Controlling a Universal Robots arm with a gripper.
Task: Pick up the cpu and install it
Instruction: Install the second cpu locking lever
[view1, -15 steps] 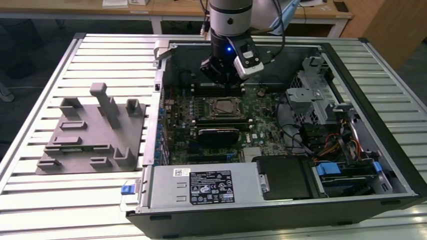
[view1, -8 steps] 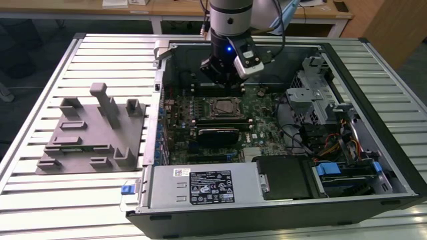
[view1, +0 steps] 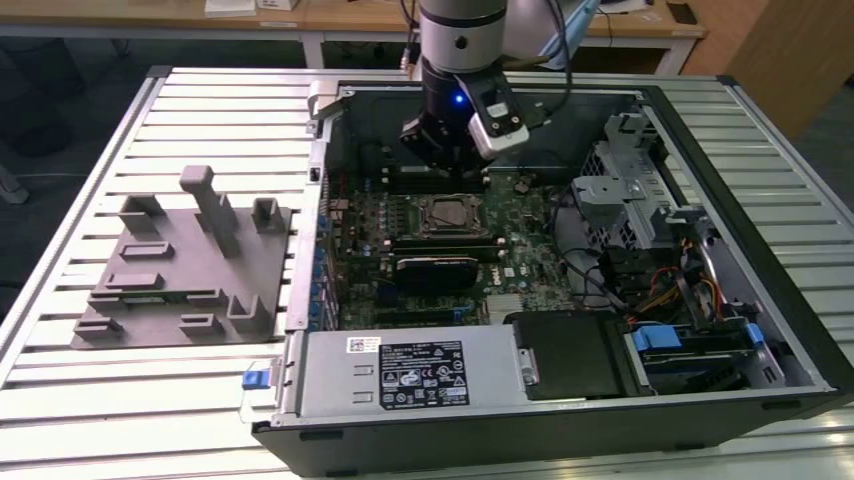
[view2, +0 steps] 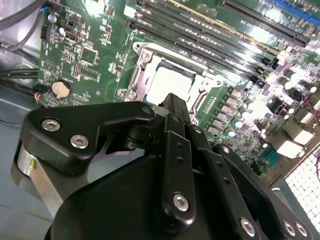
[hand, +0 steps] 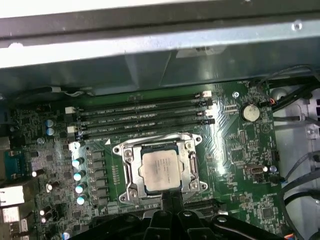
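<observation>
The arm (view1: 461, 40) reaches straight down from above, its wrist vertical. The black gripper (view1: 447, 165) points downward, its linkage fingers (view2: 175, 107) drawn together at the tips, holding nothing between them.

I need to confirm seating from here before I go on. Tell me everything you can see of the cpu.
The cpu is a small flat square chip with a shiny silver metal top. It lies flat and level inside the metal socket frame on the green motherboard, below the memory slots in the first wrist view. The frame's edges border it on all sides. The hand hangs just above, not touching it. In the exterior view the chip sits mid-board inside the open computer case.
</observation>
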